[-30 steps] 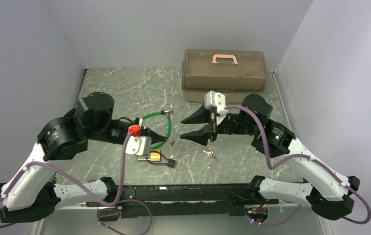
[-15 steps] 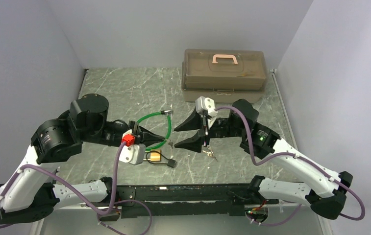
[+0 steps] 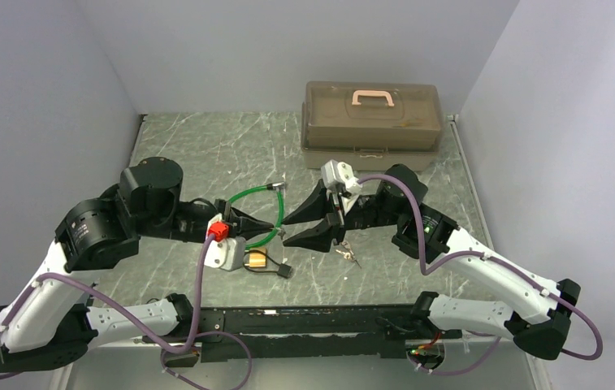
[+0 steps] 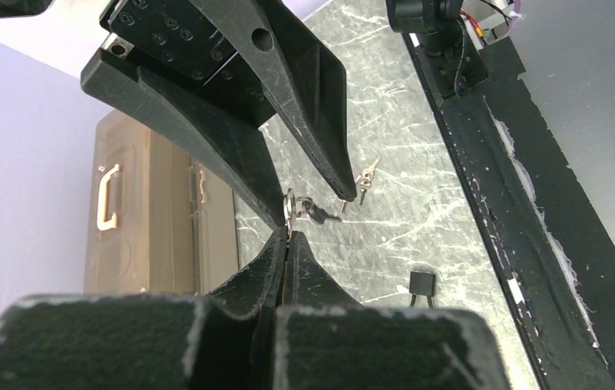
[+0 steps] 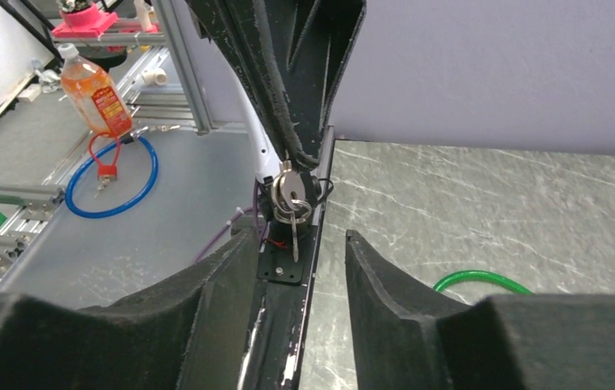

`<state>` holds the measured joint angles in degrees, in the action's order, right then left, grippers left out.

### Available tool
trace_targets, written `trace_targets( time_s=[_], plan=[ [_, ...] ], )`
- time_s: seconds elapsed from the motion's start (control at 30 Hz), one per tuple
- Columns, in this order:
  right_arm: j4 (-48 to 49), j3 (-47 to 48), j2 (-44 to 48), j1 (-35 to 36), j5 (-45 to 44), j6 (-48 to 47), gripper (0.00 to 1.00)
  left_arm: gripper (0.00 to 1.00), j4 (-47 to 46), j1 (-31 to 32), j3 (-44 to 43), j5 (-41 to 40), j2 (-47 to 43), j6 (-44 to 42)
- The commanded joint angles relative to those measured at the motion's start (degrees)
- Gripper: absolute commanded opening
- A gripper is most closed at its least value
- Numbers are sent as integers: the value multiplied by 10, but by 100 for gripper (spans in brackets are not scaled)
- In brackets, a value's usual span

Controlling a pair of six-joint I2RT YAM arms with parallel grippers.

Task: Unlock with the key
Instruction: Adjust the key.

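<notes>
Silver-metal key [image 5: 288, 197], tiny and thin, hangs in a small ringed bunch of like keys pinched in the closed jaws of the left gripper [image 3: 276, 227] above mid-table. The right gripper [image 3: 285, 231] faces it with jaws parted, one finger either side of the bunch, with no contact visible. Nearest the arm bases lie the small brass padlock [image 3: 257, 260], partly hidden under the left wrist, and a small black block [image 3: 283, 271]. Just beyond are a thin green cable loop [image 3: 265, 205] and, to the right, a second loose bunch of silver keys [image 3: 347, 253] on the grey marbled table [image 3: 206, 146]. Farthest stands the closed olive-brown plastic toolbox with a pink handle [image 3: 370, 122]. Step in hand, as judged: passing the key from left to right. To do it well, the right fingers should close on the flat head of one key only, with the blade free and pointing outward. The left jaws should let go only once that grip is firm. The right wrist view alone resolves ring, heads and a blade pointing down. The overhead view shows there merely a speck, yet it alone shows the padlock. The left wrist view adds that the loose bunch lies beyond the fingertips.
</notes>
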<state>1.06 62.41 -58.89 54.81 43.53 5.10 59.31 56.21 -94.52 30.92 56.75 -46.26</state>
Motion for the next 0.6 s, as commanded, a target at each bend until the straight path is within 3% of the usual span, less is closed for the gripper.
trace_targets(
  time_s=[0.0,0.2,0.37,0.47,0.5,0.57],
  plan=[
    [33,19,0,6,10,7,43,0,-33,2,5,-9,-8,4],
    [28,28,-12,8,2,11,26,0,-39,2,12,-16,-13,8],
    [27,29,-13,10,-18,16,0,0,-42,2,23,-22,-15,6],
    [25,26,-8,9,-34,27,0,0,-54,2,37,-47,-19,8],
    [25,25,-8,10,-40,32,0,4,-64,2,45,-63,-20,11],
    [23,24,-8,9,-54,44,0,22,-93,2,64,-112,-22,17]
  ],
)
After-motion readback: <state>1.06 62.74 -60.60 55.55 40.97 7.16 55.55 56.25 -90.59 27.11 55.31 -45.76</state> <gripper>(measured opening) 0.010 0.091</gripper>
